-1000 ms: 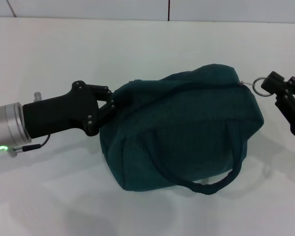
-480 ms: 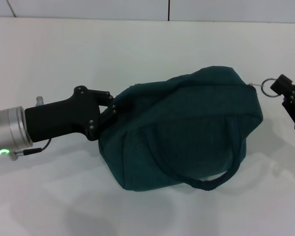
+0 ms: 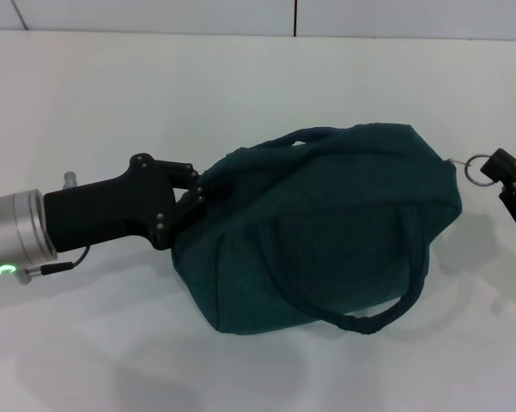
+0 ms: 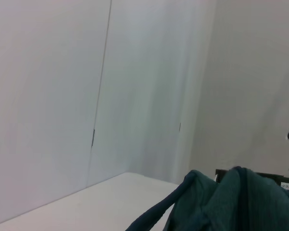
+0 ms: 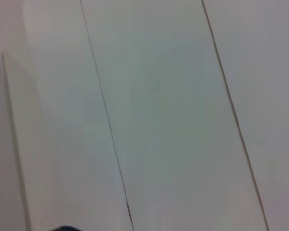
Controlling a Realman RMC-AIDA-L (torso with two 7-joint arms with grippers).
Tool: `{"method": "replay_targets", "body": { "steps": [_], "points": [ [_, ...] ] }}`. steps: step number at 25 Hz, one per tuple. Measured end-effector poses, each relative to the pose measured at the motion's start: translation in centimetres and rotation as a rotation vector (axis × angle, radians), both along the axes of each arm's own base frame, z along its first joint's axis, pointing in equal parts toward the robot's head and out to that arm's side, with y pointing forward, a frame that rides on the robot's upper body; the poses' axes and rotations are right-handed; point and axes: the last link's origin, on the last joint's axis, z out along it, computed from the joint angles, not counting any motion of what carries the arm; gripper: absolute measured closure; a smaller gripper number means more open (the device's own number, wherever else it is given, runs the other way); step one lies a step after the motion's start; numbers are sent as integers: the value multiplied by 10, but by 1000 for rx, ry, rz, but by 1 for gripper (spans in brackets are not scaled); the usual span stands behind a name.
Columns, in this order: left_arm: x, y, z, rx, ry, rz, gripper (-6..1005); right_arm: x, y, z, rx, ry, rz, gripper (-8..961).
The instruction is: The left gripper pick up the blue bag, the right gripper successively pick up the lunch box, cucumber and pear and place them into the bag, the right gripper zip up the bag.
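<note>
The left gripper [image 3: 196, 190] fingers pinch the soft, sagging blue bag [image 3: 326, 227] (probably heavy), while the right gripper [image 3: 508, 176] fingers grip its zipper ring [image 3: 476, 166].

Black right gripper [image 3: 508, 172] cut off by head view's edge; contents of dark teal fabric bag [image 3: 326, 227] hidden, zipped.

surface: plain white flat tabletop [image 3: 266, 94] filled the head view | backdrop: pale white panelled wall [image 4: 48, 96] stood behind, split by thin dark vertical seams [image 5: 106, 120] | wall met tabletop at far edge
</note>
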Motion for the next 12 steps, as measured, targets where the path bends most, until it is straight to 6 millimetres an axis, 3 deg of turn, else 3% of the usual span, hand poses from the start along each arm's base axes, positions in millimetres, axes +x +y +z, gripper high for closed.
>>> {"method": "replay_targets", "body": {
  "steps": [12],
  "points": [
    [3,1,-1,3,-12,-4,951,8,-1,-6,-13,-33,-42,935]
  ]
}}
